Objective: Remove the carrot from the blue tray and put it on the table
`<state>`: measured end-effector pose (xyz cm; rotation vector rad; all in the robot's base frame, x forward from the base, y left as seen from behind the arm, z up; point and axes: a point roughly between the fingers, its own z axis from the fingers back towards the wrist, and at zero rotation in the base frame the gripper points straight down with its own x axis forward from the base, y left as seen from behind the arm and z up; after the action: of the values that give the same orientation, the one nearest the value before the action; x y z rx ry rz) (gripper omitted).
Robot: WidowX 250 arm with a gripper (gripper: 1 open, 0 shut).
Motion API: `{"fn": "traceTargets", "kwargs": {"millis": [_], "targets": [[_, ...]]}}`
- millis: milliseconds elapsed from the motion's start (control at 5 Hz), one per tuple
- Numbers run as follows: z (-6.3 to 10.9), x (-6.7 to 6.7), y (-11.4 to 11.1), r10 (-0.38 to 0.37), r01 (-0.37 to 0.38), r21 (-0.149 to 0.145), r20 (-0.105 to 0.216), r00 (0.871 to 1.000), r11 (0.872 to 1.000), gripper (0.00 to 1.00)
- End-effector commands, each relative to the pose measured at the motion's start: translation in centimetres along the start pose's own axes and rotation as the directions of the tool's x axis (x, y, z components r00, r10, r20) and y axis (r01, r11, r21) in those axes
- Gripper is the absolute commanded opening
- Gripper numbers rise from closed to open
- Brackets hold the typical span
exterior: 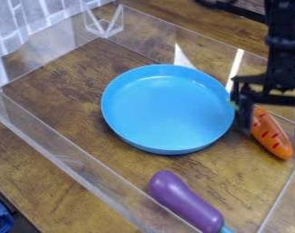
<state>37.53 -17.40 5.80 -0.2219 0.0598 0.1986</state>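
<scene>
The blue tray (162, 114) lies in the middle of the table (65, 86) and holds nothing. The orange striped carrot (274, 137) rests on the wood just right of the tray's rim, green stem pointing toward the tray. My gripper (268, 111) hangs pointing down over the carrot's stem end. Its jaws are open, one finger (239, 102) on the tray side and the other by the right edge of the view. Nothing is held between them.
A purple eggplant toy (187, 202) lies at the front, below the tray. Clear plastic walls (65, 150) fence the table on the left, front and back.
</scene>
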Motion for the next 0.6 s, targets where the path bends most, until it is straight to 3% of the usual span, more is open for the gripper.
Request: {"fn": "traceTargets", "kwargs": {"millis": [0, 400], "targets": [[0.4, 0.2, -0.9, 0.027, -0.024, -0.050, 0.057, 0.998, 0.998, 1.00], [-0.8, 0.4, -0.7, 0.078, -0.074, -0.065, 0.057, 0.995, 0.995, 1.00]]}}
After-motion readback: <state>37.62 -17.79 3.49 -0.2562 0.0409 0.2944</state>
